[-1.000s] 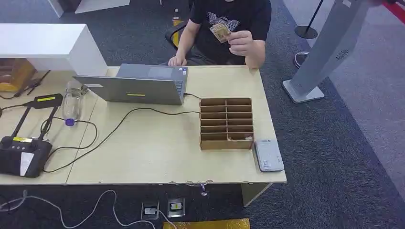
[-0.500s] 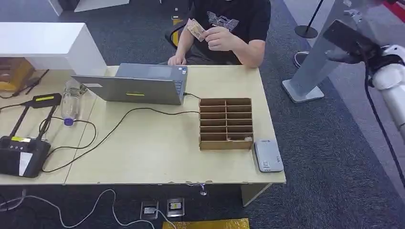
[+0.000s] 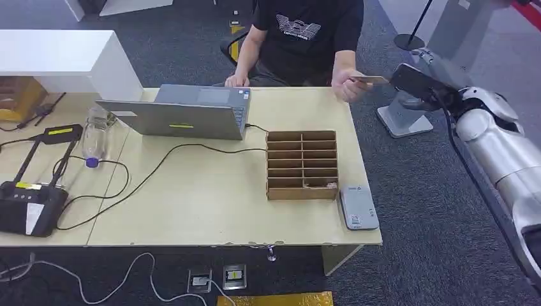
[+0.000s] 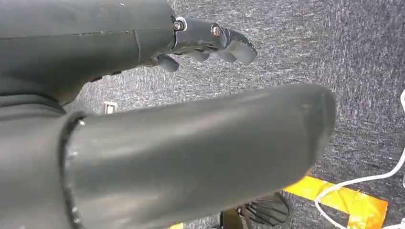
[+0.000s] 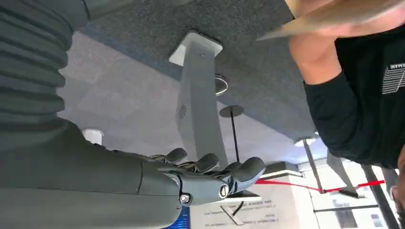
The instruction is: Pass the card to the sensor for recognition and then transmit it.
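- We find the card [image 3: 370, 80] held out flat by the person's hand [image 3: 348, 88], beyond the desk's [image 3: 210, 210] far right corner.
- Right hand [image 3: 418, 80] is just beside the card, fingers spread and empty.
- Left hand [image 4: 210, 43] hangs over carpet, fingers loosely parted, holding nothing.
- We judge the card light, thin, stiff and slick; pinch its free edge.
- The card reader [image 3: 358, 207] lies beside the cardboard organizer [image 3: 302, 165]; laptop [image 3: 185, 115] and cable [image 3: 159, 166] are connected.
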Tool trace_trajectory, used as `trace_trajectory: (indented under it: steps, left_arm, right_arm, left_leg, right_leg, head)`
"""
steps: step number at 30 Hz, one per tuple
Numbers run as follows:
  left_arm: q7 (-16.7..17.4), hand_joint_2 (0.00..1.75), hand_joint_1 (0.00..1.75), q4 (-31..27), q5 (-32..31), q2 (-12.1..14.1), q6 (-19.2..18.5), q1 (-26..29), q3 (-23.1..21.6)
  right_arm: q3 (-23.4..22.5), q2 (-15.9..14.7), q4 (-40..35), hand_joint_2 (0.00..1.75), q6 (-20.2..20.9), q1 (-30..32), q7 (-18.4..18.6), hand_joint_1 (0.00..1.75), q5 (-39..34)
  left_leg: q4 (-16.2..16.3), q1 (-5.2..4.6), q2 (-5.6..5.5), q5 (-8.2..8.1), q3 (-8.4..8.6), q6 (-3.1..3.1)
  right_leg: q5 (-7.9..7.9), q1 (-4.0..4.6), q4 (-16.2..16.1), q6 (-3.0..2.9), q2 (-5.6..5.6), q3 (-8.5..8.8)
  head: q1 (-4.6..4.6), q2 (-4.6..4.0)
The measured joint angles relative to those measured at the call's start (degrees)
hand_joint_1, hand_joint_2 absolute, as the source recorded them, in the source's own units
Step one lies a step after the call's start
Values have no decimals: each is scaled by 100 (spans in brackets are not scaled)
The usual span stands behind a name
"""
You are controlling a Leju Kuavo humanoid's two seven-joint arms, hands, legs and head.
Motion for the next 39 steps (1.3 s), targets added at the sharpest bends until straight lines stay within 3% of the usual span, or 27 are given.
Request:
trace_trajectory:
  steps: [14,16,39]
  left_arm:
    - [68,0,0,0,-44,-39,48,-38,-2]
    - [79,0,0,0,-50,-39,48,-50,-2]
    - [146,0,0,0,-92,-39,92,-101,-4]
  right_arm:
    - [90,72,98,175,-15,89,-53,0,162]
    - [90,83,116,175,-2,110,-42,175,214]
    - [85,138,376,175,-138,279,-140,175,514]
  left_leg:
    - [0,0,4,0,3,0]
    - [0,0,5,0,3,0]
    - [1,0,13,0,6,0]
  right_leg:
    - [0,0,0,0,6,1]
    - [0,0,0,0,7,1]
    - [0,0,0,0,12,0]
  head:
    - [0,0]
    - [0,0]
    - [0,0]
